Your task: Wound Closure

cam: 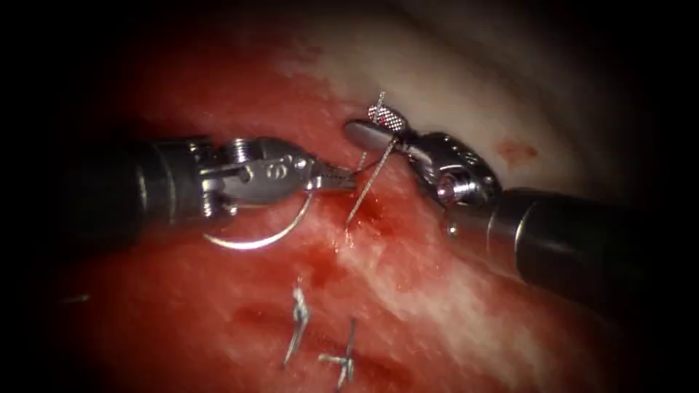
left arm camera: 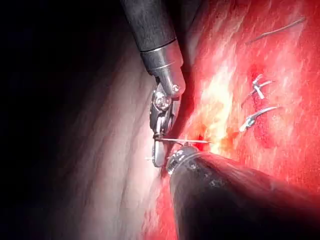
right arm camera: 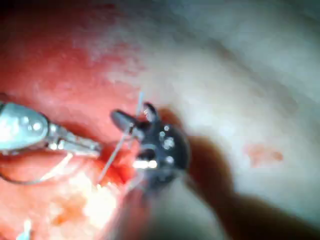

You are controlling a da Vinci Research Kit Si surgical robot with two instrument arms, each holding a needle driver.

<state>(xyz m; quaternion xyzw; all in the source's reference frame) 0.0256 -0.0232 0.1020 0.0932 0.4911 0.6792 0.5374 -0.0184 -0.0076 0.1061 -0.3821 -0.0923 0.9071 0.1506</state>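
- Left gripper point(cam: 342, 178) grips the needle point(cam: 366, 182) near the cut; its curve sticks out beneath the jaws, outside the tissue point(cam: 437, 306).
- Right gripper point(cam: 378, 125) gapes around the thread.
- Risk: a tug could tear the tissue.

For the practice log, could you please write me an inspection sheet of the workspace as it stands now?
Surface: tissue, wet with red fluid.
Job's things: needle held clear of the tissue in the left tool's jaws, left of the cut; thread rises from the cut.
Clutter: cut thread ends on earlier stitches.
Grippers: left tool shut on the needle; right tool open, the thread passing between its jaws.
Cables: nothing seen.
Surroundings: dark.
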